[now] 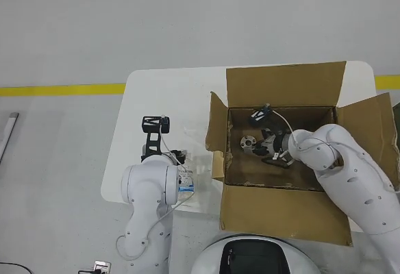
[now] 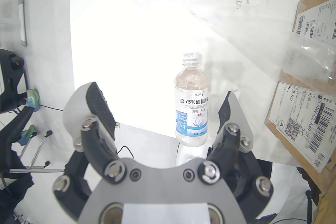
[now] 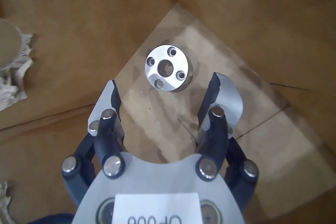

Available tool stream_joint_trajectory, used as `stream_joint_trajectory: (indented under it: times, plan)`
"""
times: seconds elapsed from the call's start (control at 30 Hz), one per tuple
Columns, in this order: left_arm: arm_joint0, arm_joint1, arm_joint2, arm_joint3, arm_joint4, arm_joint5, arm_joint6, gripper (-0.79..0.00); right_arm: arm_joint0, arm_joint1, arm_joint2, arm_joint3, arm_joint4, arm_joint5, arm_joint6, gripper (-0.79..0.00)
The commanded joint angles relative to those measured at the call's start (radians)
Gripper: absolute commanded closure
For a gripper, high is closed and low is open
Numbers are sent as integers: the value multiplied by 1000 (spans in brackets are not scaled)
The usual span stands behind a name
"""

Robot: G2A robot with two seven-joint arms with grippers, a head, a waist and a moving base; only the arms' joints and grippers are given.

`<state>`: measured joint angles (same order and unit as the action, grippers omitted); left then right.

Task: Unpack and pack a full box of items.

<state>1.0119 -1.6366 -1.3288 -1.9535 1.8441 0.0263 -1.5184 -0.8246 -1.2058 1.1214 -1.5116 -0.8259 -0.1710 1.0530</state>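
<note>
From above I see the white bench (image 1: 152,103) standing on a grey floor (image 1: 49,41), with a yellow stripe (image 1: 49,89) running across the floor behind it. A grey tube (image 1: 3,139) lies on the floor to the left, well apart from the bench. Nearer me there is a small socket (image 1: 101,267), also on the floor.

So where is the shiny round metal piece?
In the top view, the metal flange lies on the floor of the cardboard box, toward its left wall, just ahead of the right gripper's open fingers.
</note>
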Motion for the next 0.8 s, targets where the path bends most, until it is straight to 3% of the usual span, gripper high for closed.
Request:
stream_joint_trajectory:
  times: [0.0,0.23,0.37,0.77]
  plan:
    - [0,0,0,0,0,0,0,-785,11,-2,-19,16,-18,-1,-5,-714]
    - [0,0,0,0,0,0,0,-785,49,-15,-79,79,-66,8,-44,-723]
    - [0,0,0,0,0,0,0,-785,60,-21,-104,108,-89,15,-81,-631]
    - [0,0,0,0,0,0,0,-785,65,-34,-141,135,-112,34,-114,-465]
